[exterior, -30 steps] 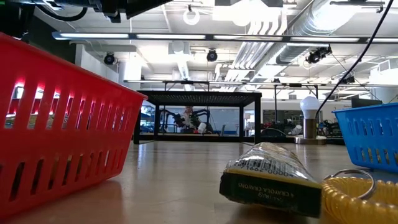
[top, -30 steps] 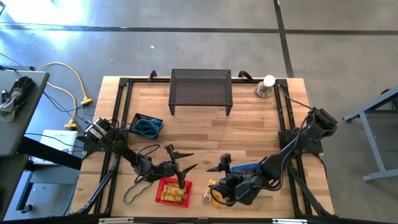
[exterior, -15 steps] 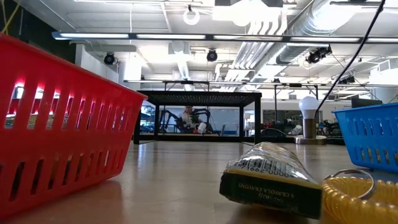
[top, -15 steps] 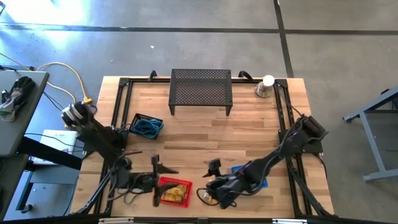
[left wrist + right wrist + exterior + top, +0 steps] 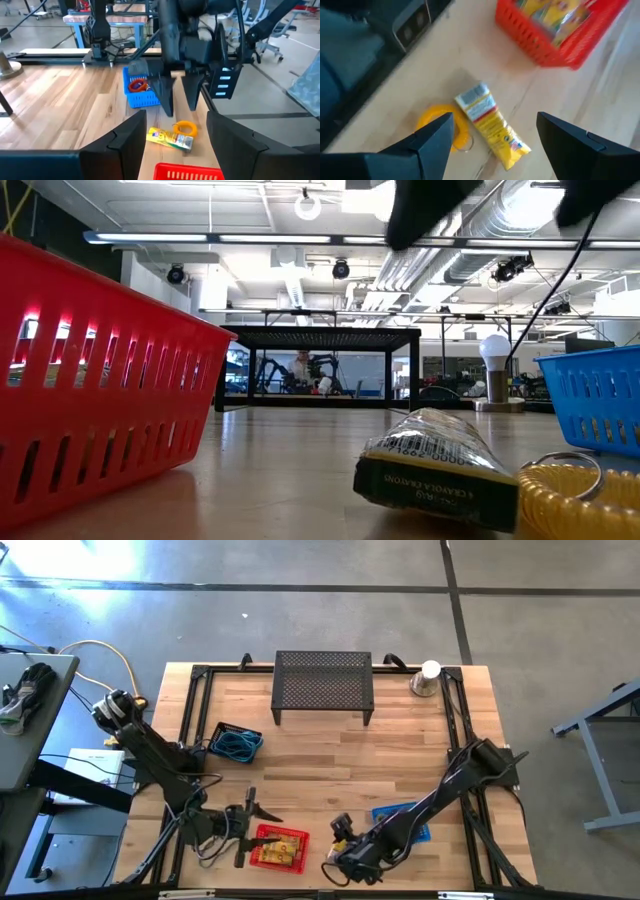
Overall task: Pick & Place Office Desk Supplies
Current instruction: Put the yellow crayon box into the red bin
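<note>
Hovering above the yellow crayon packet (image 5: 491, 126) near the desk's front edge, the right hand (image 5: 490, 150) has its two fingers spread wide and holds nothing. The packet lies flat on the wood (image 5: 400, 745), with a coiled yellow loop (image 5: 436, 126) and its metal ring just beside it, touching or nearly so. The red basket (image 5: 555, 37) stands a little way off along the same front edge and already holds similar yellow packets; the blue basket (image 5: 141, 95) sits behind the packet, toward the right side.

To do the pick well, I would turn the wrist so the fingers straddle the packet's narrow width rather than its length, then come straight down and close near its middle so it does not tip. Keeping the nearer finger off the loop matters, since a snagged ring would drag along.

The left hand (image 5: 243, 825) waits well above the red basket near the front-left corner, fingers apart and empty; I would lift the packet clear of it.
</note>
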You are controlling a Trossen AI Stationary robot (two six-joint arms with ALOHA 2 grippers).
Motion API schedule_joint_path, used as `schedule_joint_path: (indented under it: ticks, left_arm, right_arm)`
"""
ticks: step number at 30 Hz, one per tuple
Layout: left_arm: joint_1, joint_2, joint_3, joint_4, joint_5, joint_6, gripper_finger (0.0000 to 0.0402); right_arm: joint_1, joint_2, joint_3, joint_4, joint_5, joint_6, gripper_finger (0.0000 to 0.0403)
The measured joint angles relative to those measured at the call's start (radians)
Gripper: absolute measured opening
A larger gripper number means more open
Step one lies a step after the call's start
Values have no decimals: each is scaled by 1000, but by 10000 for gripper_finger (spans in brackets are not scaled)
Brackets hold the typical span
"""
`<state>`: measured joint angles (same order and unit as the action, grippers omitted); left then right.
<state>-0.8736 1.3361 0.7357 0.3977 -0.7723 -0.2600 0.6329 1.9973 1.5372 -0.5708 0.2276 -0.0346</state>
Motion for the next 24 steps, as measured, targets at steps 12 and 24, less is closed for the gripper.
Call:
schedule_joint_path:
  ticks: [12, 24]
  left_arm:
    - [17, 2, 0, 41, -15, -3, 199]
    - [28, 3, 0, 53, -10, -44, 199]
  right_arm:
    - [-20, 55, 0, 21, -89, -101, 263]
    - [-65, 55, 0, -75, -65, -177, 249]
